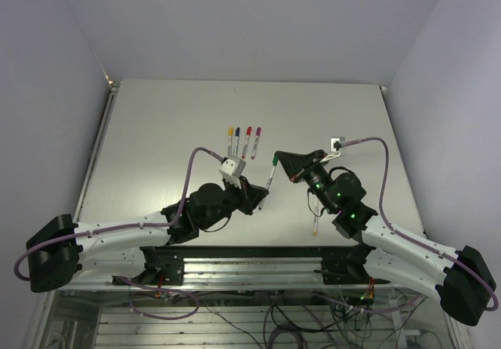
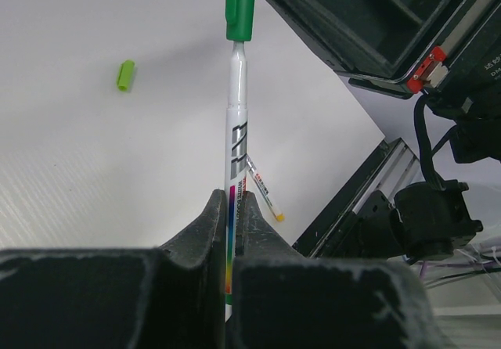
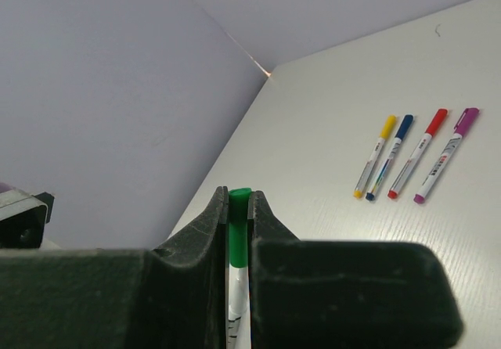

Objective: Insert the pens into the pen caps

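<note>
My left gripper (image 2: 233,200) is shut on a white-grey pen (image 2: 236,114) and holds it above the table. The dark green cap (image 2: 240,5) sits on that pen's far end. My right gripper (image 3: 239,200) is shut on this dark green cap (image 3: 239,216). In the top view the two grippers meet at mid-table, left (image 1: 261,200) and right (image 1: 279,160), with the pen (image 1: 269,178) between them. A loose light green cap (image 2: 125,75) lies on the table. An uncapped pen (image 2: 262,188) lies beneath the held one and also shows in the top view (image 1: 315,224).
Four capped pens lie side by side at the back centre: yellow (image 1: 229,140), blue (image 1: 237,140), red (image 1: 246,140) and magenta (image 1: 256,142). They also show in the right wrist view, the yellow one (image 3: 374,156) at the left. The table's near edge has a metal rail (image 1: 250,267).
</note>
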`<state>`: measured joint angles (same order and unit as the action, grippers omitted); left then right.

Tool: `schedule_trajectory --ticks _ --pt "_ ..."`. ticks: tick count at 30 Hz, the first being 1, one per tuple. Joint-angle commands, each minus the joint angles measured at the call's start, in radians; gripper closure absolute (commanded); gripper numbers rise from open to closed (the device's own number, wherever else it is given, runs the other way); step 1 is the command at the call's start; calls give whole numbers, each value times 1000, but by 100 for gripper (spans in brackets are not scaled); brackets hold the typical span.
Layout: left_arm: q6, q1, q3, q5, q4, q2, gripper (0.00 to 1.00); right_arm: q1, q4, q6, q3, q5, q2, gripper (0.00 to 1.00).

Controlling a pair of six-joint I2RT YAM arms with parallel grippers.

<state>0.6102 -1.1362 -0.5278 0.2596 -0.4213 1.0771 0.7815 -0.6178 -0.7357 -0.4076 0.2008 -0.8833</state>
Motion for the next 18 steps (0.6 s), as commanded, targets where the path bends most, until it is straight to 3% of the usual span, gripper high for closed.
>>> schedule_trajectory --ticks 1,18 --pt "5 4 -1 58 -70 -28 93 13 35 19 -17 -18 7 100" --pt "26 4 20 49 -76 -31 93 14 59 58 -55 17 37 100"
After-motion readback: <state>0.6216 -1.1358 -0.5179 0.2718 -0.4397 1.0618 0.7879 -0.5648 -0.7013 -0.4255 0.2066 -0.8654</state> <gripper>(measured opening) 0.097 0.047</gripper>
